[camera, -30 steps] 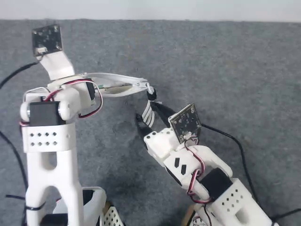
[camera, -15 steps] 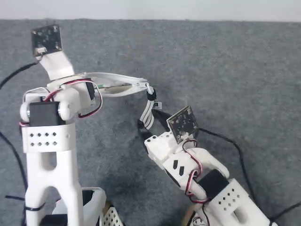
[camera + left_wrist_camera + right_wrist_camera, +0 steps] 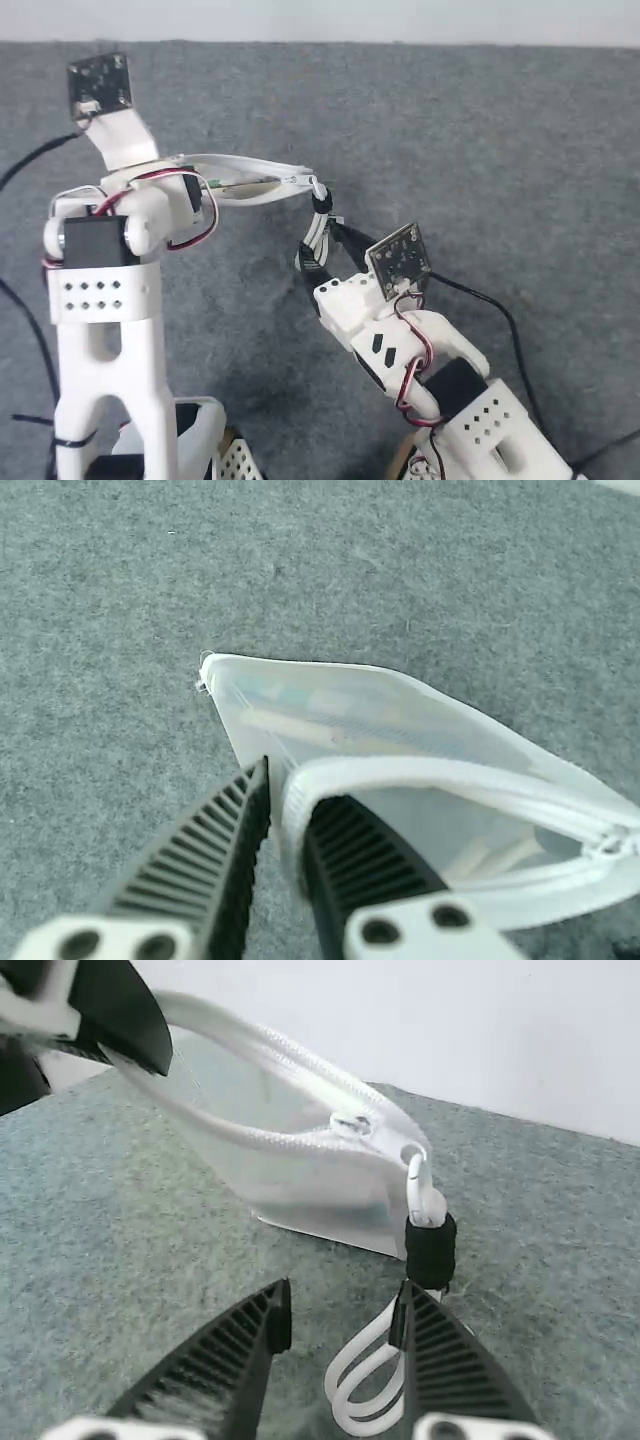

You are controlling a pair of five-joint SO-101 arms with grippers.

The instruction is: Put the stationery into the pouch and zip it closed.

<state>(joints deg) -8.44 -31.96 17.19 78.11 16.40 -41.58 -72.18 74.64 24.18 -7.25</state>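
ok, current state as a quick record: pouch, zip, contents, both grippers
pouch: translucent white, held by its rim above the grey carpeted table
zip: open along the rim as far as the slider
contents: stationery visible inside through the wall
left gripper: shut on the pouch rim
right gripper: open, with the white pull cord between its fingers and the black bead close to one fingertip
left to do: zip not yet closed
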